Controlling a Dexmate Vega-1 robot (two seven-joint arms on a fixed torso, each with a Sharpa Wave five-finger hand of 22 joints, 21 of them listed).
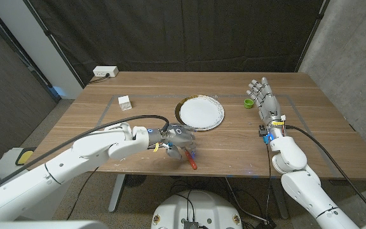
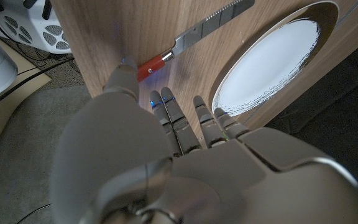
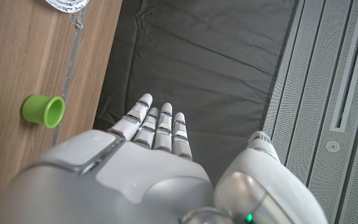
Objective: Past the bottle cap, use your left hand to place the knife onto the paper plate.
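The paper plate (image 1: 201,112) holds nothing. The left hand (image 1: 178,136), fingers apart, hovers by the knife (image 1: 190,158), seemingly not gripping it. The right hand (image 1: 263,95) stands open-fingered near the bottle cap (image 1: 249,103).

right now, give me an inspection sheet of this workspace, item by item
surface: wooden table, a taped rectangle marked on it.
job's things: knife with a red handle lies on the table near the front edge, not yet gripped; paper plate sits mid-table, nothing on it; green bottle cap stands to the plate's right.
clutter: small white box at the table's left.
hands: left hand hovers over the knife's handle, fingers apart; right hand stands beside the cap, fingers straight, holding nothing.
cables: black cable runs along the left arm.
surroundings: dark curtain behind; white power outlet box at the far left corner.
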